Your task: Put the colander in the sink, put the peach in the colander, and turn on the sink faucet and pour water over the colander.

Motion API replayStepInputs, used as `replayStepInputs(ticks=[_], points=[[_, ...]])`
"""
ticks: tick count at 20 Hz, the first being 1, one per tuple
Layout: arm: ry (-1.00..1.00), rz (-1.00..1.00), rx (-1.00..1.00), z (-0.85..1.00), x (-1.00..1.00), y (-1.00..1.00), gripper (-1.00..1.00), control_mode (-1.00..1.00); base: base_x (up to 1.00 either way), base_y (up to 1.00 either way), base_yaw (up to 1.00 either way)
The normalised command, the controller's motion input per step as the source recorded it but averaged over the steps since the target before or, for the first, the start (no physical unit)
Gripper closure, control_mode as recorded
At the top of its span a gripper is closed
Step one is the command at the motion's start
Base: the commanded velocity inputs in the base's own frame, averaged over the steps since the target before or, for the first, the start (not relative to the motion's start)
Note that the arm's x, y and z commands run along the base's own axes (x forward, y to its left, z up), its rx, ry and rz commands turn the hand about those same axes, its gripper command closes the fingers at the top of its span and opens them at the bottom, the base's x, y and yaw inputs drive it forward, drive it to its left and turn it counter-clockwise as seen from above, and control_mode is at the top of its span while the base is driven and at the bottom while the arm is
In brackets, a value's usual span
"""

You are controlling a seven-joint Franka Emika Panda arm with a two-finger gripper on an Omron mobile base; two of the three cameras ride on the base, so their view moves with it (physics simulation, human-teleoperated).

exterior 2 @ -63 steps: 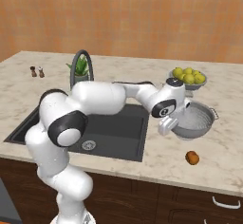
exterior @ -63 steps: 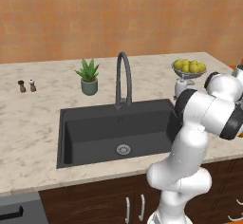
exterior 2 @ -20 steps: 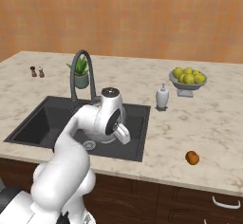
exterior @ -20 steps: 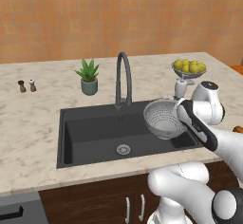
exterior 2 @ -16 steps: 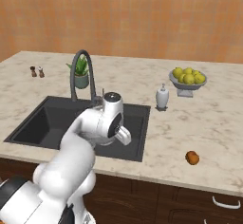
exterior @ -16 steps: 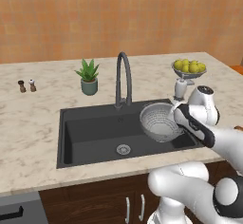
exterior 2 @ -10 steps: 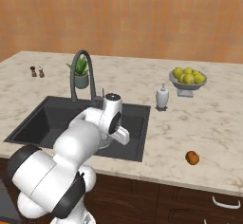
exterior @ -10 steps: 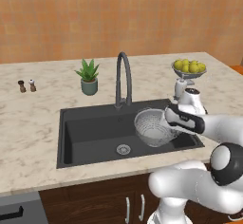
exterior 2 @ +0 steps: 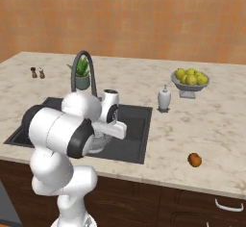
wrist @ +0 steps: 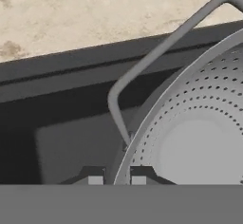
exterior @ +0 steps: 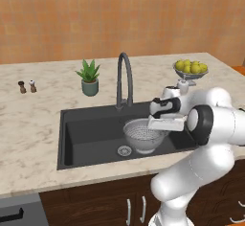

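Now we hold low | large dark grey rectangular sink (exterior: 91, 124) receives round silvery perforated metal colander (exterior: 143, 135), lowered inside near drain | gripper (wrist: 116, 180) pinched narrow on its rim, for release | small orange-red peach (exterior 2: 194, 159) waits on counter

A kitchen — a beige marble-patterned counter (exterior: 38, 119) with a dark grey rectangular sink (exterior: 95, 136) and tall dark gooseneck faucet (exterior: 125, 79), dark wooden cabinets (exterior 2: 192, 204) below — a pedestal bowl of yellow-green fruit (exterior 2: 191, 79) nearby.
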Motion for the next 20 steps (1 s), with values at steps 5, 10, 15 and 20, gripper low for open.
replayStepInputs(ticks=[5,10,15,20], points=[[-0.06,0.19,0.00,-0.61,0.00,0.25,1.00,-1.00,0.00,0.00,0.00],[-0.17,0.14,0.00,-0.49,-0.07,0.30,1.00,-1.00,0.00,0.00,0.00],[-0.16,0.09,0.00,-0.43,0.00,0.23,1.00,-1.00,0.00,0.00,0.00],[-0.10,0.04,0.00,-0.40,-0.03,0.19,1.00,-1.00,0.00,0.00,0.00]])
